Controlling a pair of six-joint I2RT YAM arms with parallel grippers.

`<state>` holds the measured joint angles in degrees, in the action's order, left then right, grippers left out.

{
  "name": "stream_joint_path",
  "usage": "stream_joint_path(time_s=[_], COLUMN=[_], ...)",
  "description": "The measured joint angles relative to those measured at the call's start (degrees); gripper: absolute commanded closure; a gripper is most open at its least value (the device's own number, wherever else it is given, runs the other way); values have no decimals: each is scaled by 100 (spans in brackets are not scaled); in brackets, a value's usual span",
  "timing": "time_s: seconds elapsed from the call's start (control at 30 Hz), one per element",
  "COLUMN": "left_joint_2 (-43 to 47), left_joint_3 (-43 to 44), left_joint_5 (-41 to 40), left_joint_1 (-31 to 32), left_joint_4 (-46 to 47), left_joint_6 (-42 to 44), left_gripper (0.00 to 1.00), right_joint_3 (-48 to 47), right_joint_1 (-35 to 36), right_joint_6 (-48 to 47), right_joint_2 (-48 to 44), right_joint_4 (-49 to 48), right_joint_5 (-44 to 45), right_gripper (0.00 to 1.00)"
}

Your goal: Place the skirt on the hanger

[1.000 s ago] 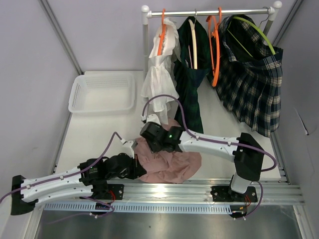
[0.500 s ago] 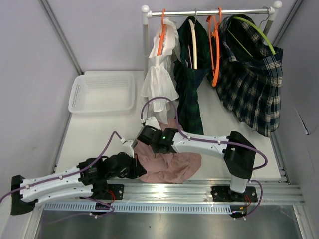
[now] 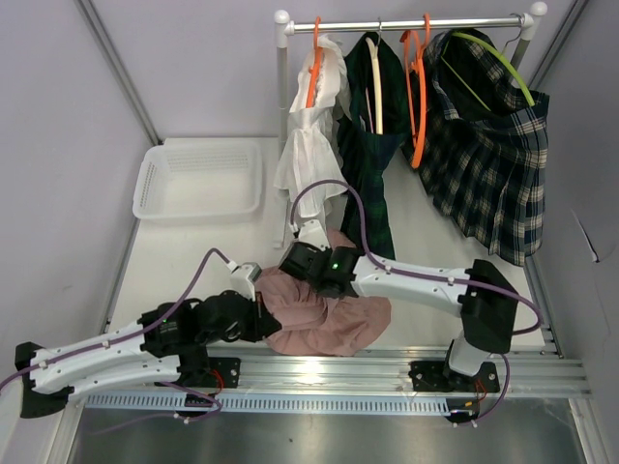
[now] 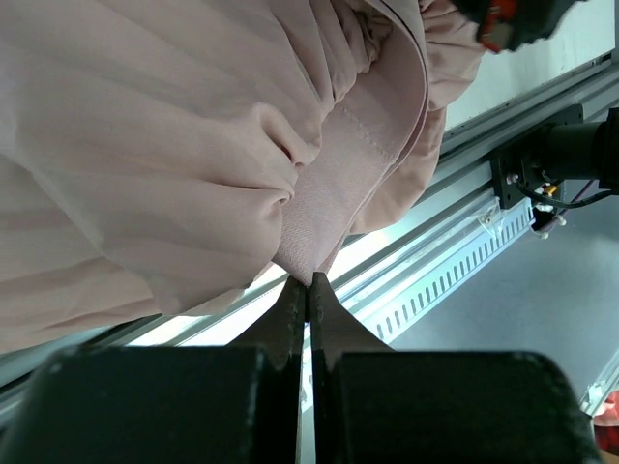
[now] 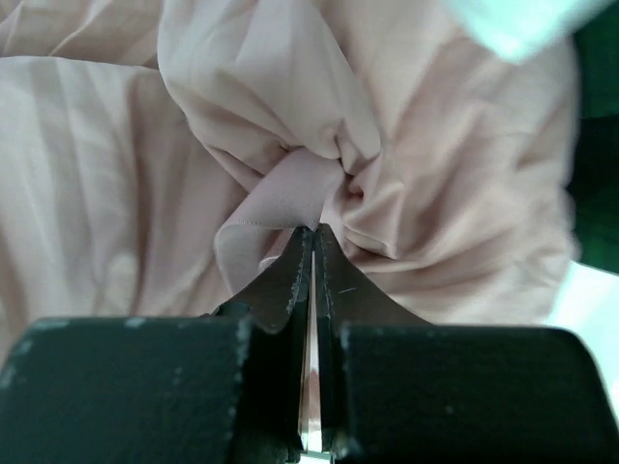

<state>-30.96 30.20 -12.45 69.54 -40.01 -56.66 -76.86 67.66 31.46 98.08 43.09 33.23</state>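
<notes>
Gripping both sides, you have the pink skirt [image 3: 329, 314] bunched on the bench [image 3: 193, 261] at about 6 o'clock of the top view, just ahead of the arm bases. Your left pincer [image 4: 309, 281] is clenched on the waistband edge at the skirt's 9 o'clock. Your right pincer [image 5: 312, 232] is clenched on a fold of band near its 11 o'clock. Two grips on the band probably let you stretch the waist open. An empty-looking orange hanger [image 3: 415, 97] hangs on the rail [image 3: 406, 24] at 12 o'clock, well apart. The skirt is not on any hanger yet.
</notes>
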Motion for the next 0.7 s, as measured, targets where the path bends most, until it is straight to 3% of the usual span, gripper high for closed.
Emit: stream_joint_path(time_s=[0.33,0.7], left_joint_2=[-52,-946], left_joint_3=[413,2844], left_joint_5=[-208,-789], left_joint_1=[0,-190], left_joint_4=[-402,-907], left_joint_6=[247,1250], left_gripper=[100,100], right_joint_3=[125,-542], right_joint_1=[-125,-101], right_joint_6=[264,772], right_joint_2=[-1322,-3405], right_joint_4=[623,2205], right_joint_5=[282,1073], right_gripper=[100,100])
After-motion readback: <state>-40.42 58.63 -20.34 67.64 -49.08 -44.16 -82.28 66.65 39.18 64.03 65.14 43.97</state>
